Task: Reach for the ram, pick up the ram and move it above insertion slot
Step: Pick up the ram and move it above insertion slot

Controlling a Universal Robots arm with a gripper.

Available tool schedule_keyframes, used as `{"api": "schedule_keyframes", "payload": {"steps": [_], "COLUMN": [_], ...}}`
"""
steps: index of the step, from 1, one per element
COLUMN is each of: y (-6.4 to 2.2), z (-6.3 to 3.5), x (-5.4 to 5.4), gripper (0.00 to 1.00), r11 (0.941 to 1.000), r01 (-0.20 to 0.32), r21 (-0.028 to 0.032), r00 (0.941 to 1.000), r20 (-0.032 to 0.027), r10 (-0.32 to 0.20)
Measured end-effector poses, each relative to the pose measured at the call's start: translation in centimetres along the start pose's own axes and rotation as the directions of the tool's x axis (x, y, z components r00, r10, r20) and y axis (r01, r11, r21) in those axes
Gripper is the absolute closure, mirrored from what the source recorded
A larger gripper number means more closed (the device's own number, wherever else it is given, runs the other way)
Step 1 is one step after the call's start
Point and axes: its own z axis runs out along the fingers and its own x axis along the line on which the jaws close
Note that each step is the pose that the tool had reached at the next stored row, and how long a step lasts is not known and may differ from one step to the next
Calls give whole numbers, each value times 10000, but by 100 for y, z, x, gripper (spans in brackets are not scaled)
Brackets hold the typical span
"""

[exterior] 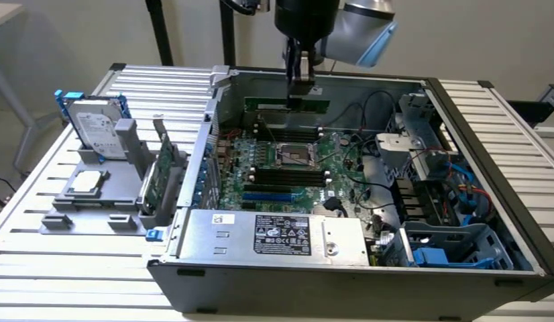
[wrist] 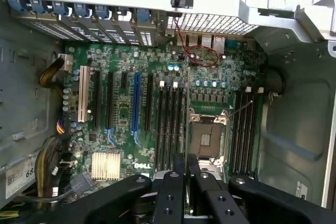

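Currently: gripper (exterior: 301,88) clamped on the ram (exterior: 288,105), held over the open case (exterior: 349,282).
Ram hangs level above the motherboard (exterior: 286,161), near the case's rear wall. In the wrist view, fingers (wrist: 173,192) sit close together over memory slots (wrist: 168,124) beside the CPU socket (wrist: 207,139).

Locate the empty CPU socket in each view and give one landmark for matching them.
Exterior view: the CPU socket sits mid-motherboard, nearer the camera than the ram held in the tool.
Wrist view: the CPU socket lies between two banks of black memory slots.
Shared landmark: the blue expansion slot.
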Motion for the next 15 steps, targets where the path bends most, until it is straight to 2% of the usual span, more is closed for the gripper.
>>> {"api": "schedule_keyframes", "payload": {"steps": [6,15], "y": [-104,-177], "z": [33,40], "x": [-79,-134], "gripper": [87,87], "r11": [10000,9996], "r01": [-64,-279], "r21": [2,13], "r00": [10000,9996], "r20": [-25,-50], "r10": [64,279]}}
